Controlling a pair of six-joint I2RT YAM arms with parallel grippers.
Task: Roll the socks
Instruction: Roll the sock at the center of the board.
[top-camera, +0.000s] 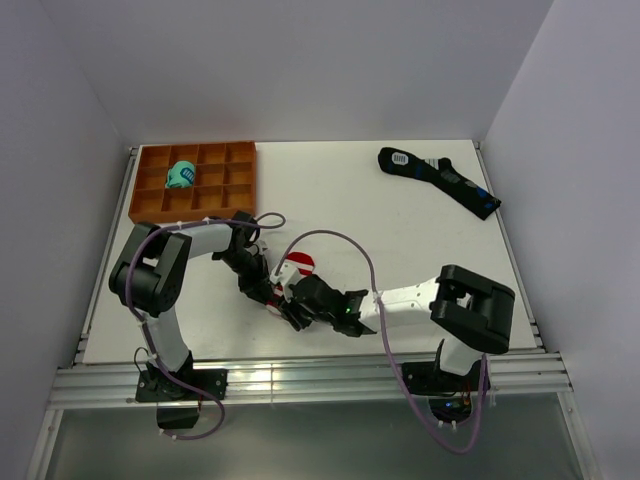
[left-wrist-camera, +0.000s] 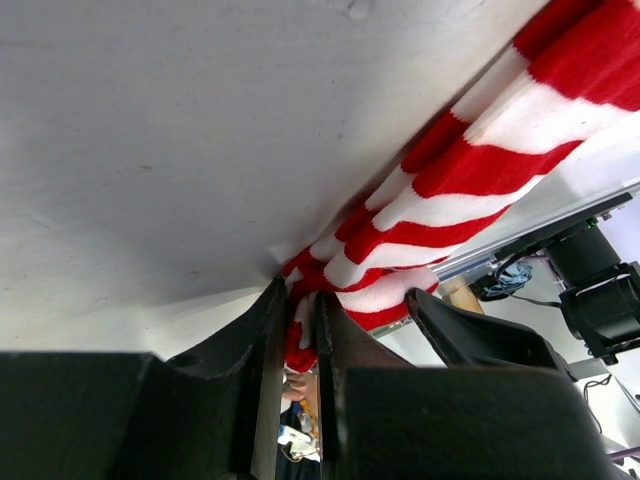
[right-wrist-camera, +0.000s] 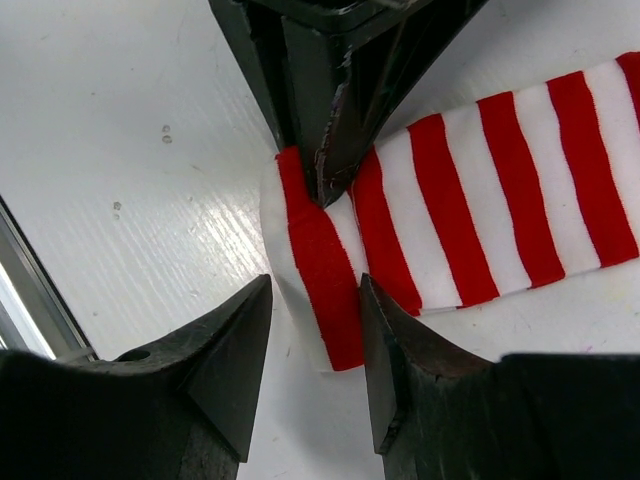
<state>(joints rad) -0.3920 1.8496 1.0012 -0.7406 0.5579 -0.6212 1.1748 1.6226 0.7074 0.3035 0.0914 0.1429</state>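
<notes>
Left gripper (left-wrist-camera: 298, 300) pinched shut on end of socks (right-wrist-camera: 480, 200); right gripper (right-wrist-camera: 315, 310), jaws apart, straddles that end, gripping nothing. Rec: firm pinch, roll tight.

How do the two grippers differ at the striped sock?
The left gripper is shut, pinching the striped sock at its end; the right gripper is open, straddling that end without clamping it. The left gripper reaches in from the left, the right gripper from the right. Both work the same end.
</notes>
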